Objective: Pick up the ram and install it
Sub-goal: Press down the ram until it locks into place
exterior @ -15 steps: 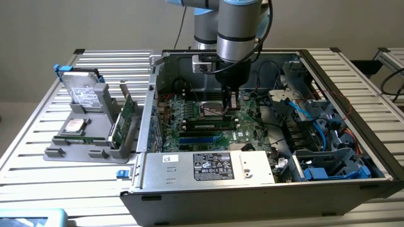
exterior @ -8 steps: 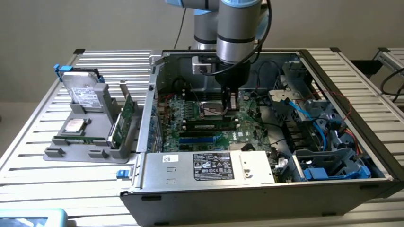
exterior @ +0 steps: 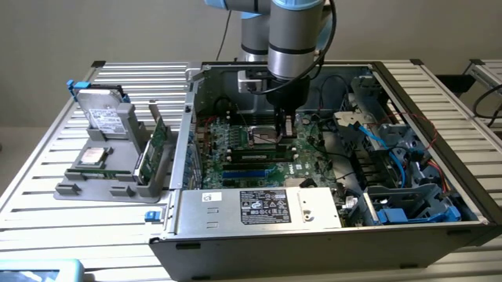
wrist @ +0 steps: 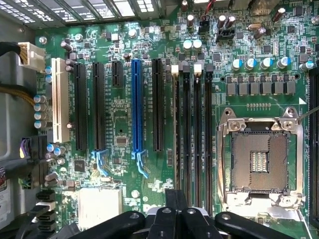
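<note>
Ram seemingly seated; shut tool above motherboard.

Exterior cam: high, angled down over the whole open PC case. Wrist cam: close, facing straight onto the motherboard. Both share that board.

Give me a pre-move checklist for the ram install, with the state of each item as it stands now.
1. Gripper shut: ok.
2. Ram between the jaws: no; they are shut on nothing.
3. Gripper over the motherboard, near the memory slots: ok.
4. Memory slots empty: no, a ram stick seems already seated in one.
5. Case open from above: ok.
6. Gripper clear of the CPU socket: ok.
</note>
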`<state>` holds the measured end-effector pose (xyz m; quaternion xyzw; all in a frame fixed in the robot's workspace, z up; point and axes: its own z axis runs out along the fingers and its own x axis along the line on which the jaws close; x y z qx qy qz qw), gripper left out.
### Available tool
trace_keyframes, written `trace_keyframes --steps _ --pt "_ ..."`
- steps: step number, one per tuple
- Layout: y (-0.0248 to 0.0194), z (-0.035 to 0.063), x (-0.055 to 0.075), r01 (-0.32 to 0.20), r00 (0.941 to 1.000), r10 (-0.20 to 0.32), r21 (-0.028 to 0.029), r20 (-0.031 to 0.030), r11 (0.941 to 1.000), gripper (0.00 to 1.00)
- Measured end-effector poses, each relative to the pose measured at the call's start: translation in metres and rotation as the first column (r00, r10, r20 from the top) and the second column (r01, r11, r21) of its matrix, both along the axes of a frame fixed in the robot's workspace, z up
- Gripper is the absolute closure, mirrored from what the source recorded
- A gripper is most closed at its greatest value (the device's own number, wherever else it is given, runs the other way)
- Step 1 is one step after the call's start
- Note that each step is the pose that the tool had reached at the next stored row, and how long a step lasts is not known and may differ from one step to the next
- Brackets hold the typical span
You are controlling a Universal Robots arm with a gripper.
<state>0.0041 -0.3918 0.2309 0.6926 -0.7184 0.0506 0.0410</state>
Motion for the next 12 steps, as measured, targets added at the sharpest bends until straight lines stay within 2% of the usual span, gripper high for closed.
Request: trace_keyframes --steps 12 --pt "0.0003 -0.0051 -0.0001 0.000 1.0000 0.000 0.0003 0.0003 1.0000 0.89"
